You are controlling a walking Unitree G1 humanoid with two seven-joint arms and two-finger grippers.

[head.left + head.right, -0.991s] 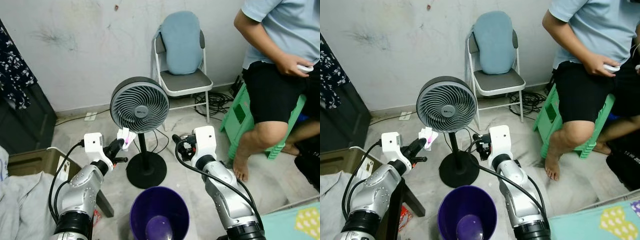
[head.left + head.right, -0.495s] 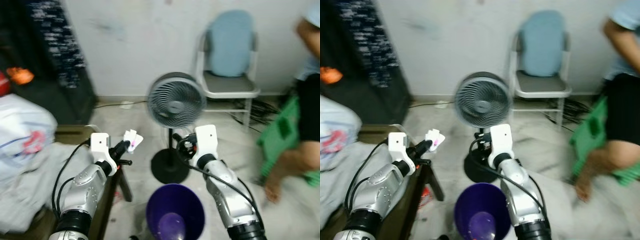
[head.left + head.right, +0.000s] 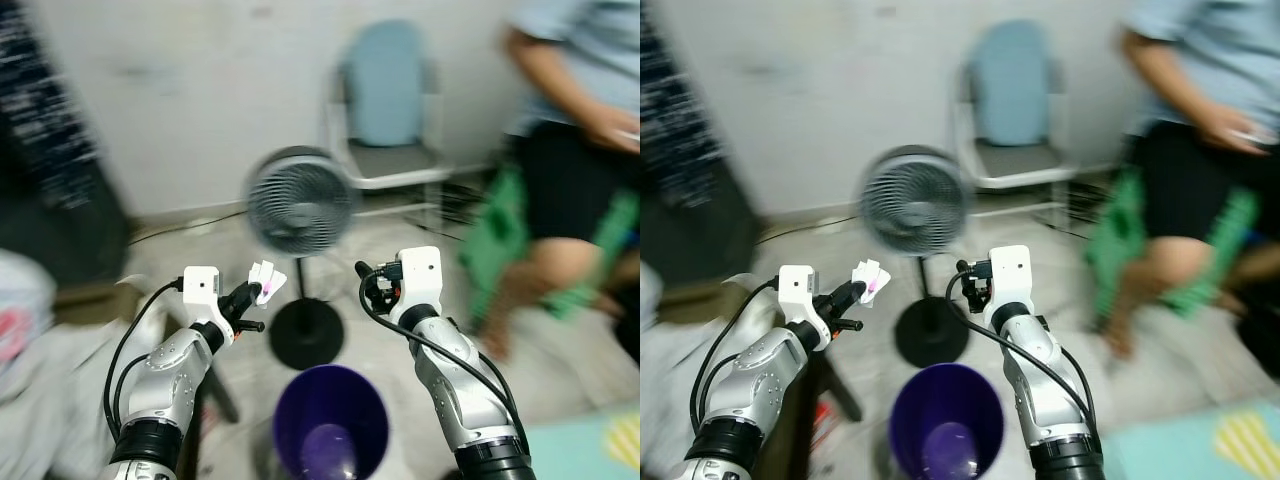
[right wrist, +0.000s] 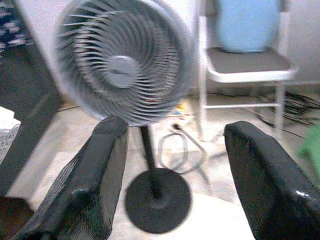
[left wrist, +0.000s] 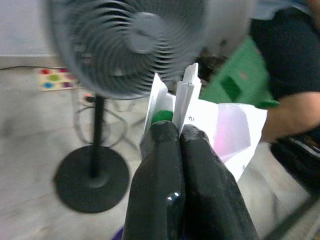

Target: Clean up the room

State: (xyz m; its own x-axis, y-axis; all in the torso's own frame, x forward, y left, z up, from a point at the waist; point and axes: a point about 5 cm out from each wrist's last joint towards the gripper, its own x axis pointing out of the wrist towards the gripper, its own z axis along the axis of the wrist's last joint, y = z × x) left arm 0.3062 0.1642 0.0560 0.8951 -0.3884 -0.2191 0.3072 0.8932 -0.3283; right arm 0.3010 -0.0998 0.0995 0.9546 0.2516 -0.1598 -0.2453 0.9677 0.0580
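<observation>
Your head views were smeared with motion blur, so fine detail was hard to read. Your left gripper (image 3: 252, 294) was raised in front of you, its two fingers (image 5: 159, 170) pressed together on a scrap of paper (image 5: 220, 131), white with a pink patch and a bit of green near the fingertips; the print on it was too small to read. The paper sat up in the air just left of the fan (image 3: 300, 203), not touching it. Your right gripper (image 3: 367, 283) was raised on the other side of the fan's pole, fingers spread wide with nothing between them; the wrist view looked straight through the gap at the fan head and its round black base (image 4: 157, 200). The purple bucket (image 3: 331, 425) stood below and between the two arms, its lower edge cut off by the frame; it was empty, its own bottom shining paler. Behind the fan stood a folding chair (image 3: 385, 130) with a blue cushion against its back, and cables (image 4: 176, 150) lay on the floor near it. On the right a person (image 3: 570, 120) sat on a green stool (image 3: 500, 235), head cut off at the top, one hand holding something small and white that you couldn't make out. The dark shape at far left was only a blur.
</observation>
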